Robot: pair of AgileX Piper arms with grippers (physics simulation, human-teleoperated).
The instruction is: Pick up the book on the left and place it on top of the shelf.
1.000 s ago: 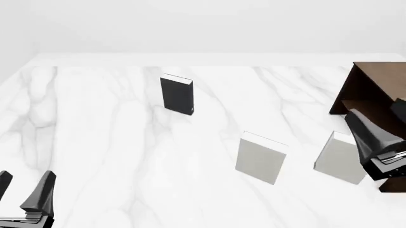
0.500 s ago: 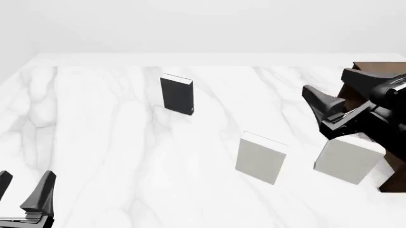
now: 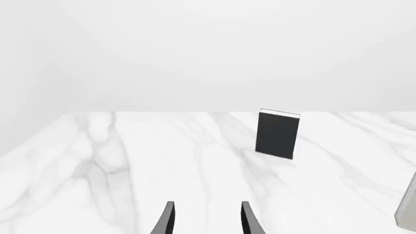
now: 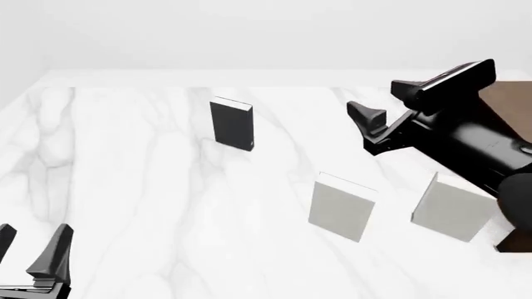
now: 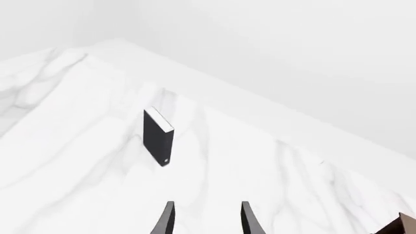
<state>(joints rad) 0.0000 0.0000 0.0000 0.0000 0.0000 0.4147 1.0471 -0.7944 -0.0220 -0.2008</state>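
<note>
Right gripper [image 4: 370, 128] has swung toward book [image 4: 232, 124].

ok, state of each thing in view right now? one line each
Black rectangular book: upright on the marble table, untouched.
Near light grey book: upright, free.
Right light grey book: upright, beside the shelf.
Dark brown wooden shelf: mostly hidden by the right arm.
Left gripper: open, empty.
Right gripper: open, empty, aimed at the black book.

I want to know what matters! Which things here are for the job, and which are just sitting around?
For the job: black book, brown shelf, right gripper reaching out.

Just there: two grey books, left gripper parked, marble table.
</note>
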